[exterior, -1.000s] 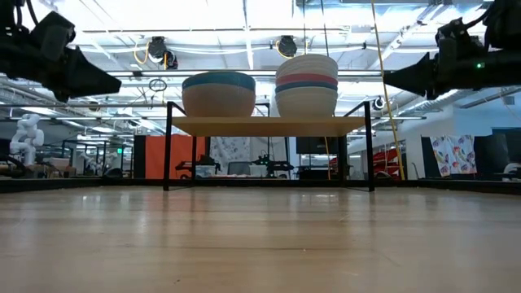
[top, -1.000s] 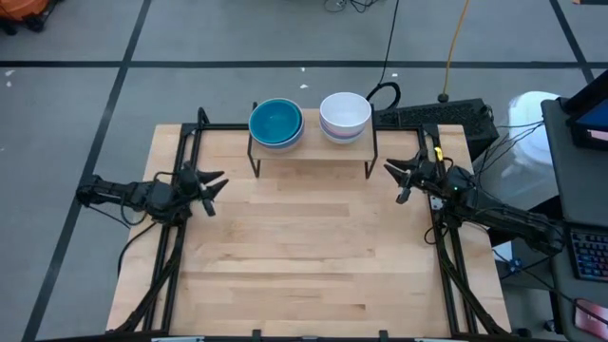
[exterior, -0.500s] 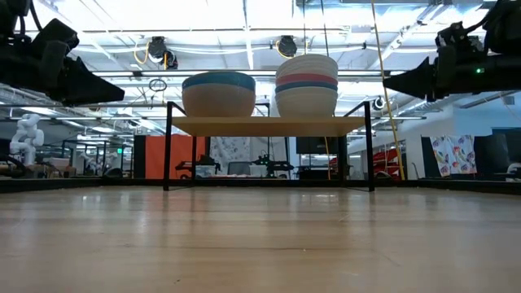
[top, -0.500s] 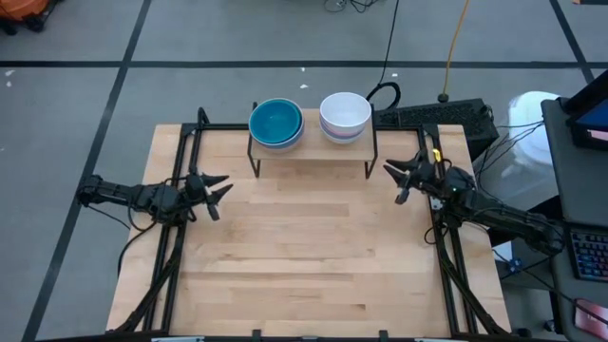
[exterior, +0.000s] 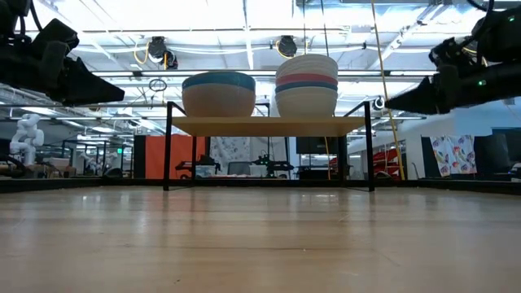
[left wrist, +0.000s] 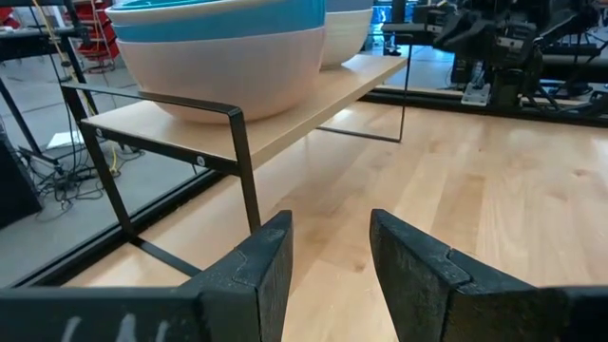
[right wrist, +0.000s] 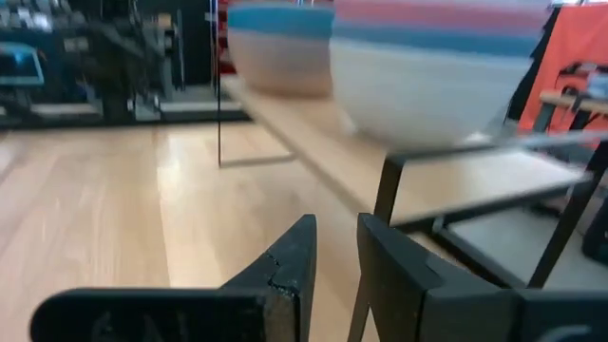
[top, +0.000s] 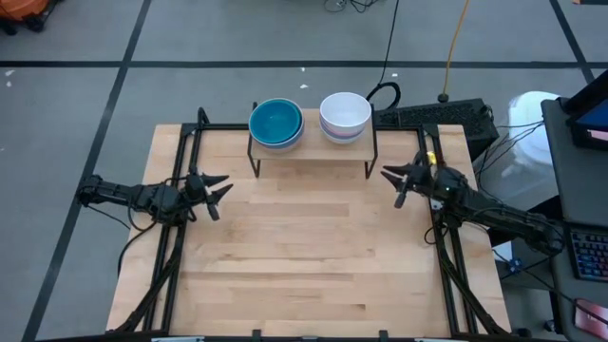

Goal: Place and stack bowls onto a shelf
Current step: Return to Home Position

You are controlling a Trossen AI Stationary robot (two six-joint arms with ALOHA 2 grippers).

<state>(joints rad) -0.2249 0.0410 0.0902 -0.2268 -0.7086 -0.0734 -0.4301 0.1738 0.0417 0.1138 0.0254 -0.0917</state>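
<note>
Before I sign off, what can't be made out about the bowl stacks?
- High view: only the top teal bowl and top white bowl show; those beneath are mostly covered.
- Low view: in the left stack and right stack, nesting hides lower rims; counts stay uncertain.
- Left wrist view: the picture's edge cuts both stacks' tops.

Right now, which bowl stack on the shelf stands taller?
The right-hand stack, topped by a white bowl, with pink and blue bands showing; the teal-topped stack beside it stands lower.

Setting: robotics lab or workshop. Evidence: wooden worktop (top: 304, 266) on black frame; taped grey floor (top: 76, 95); trailing cables (top: 389, 47); keyboard (top: 589, 255); ceiling strip lights (exterior: 244, 20); white robot figure (exterior: 27, 137) in hall beyond.
</note>
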